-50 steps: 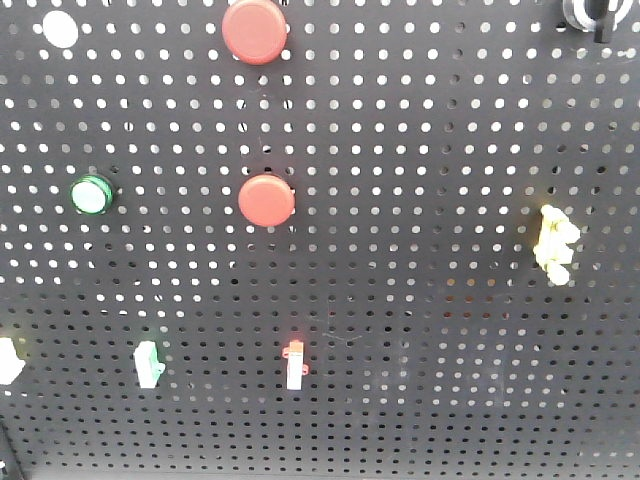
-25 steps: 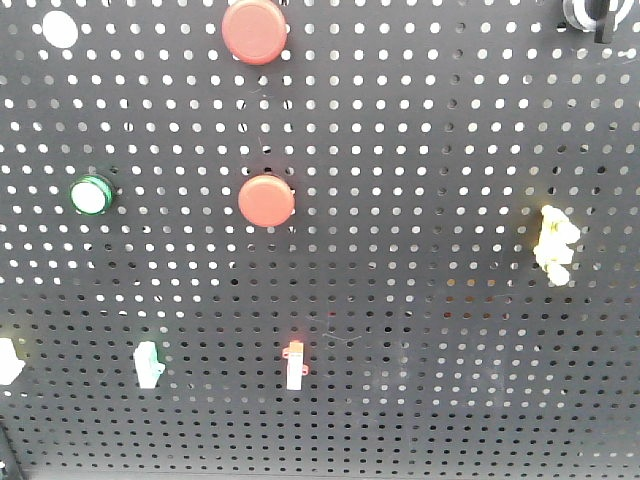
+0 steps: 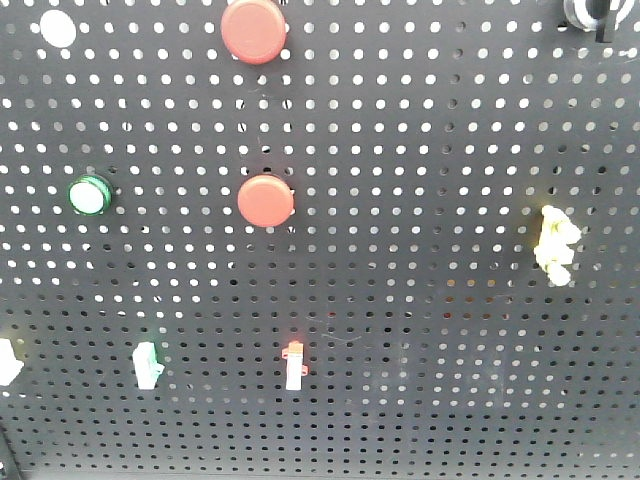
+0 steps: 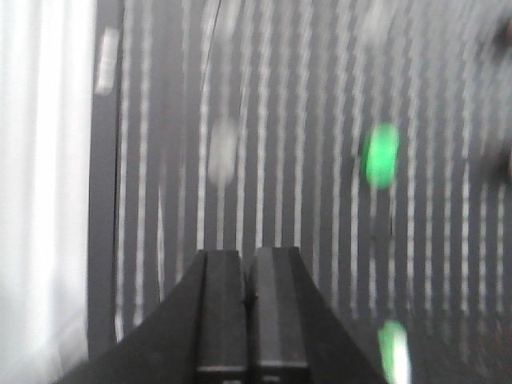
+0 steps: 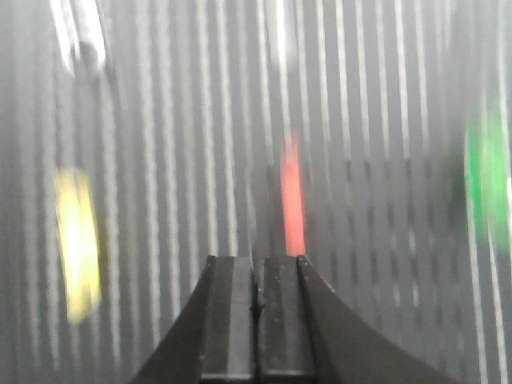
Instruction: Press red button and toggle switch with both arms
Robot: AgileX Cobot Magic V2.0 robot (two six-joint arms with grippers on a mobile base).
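- Pegboard [image 3: 450,150] fills the front view; all parts are mounted on it.
- Big button [image 3: 254,30]: top edge, left of centre.
- Small button [image 3: 266,200]: almost straight below the big button, mid-height, well apart from it.
- Round button [image 3: 89,195]: level with the small button, far to its left.
- Toggle switch [image 3: 294,364]: low on the board, below the small button and slightly right.
- Left switch [image 3: 146,363]: level with the toggle switch, to its left.
- Right switch [image 3: 556,243]: near the right edge, higher than the toggle switch and lower than the small button.
- Disc [image 3: 58,28]: top-left corner, level with the big button.
- Knob [image 3: 590,10]: top-right corner, cut by the frame.
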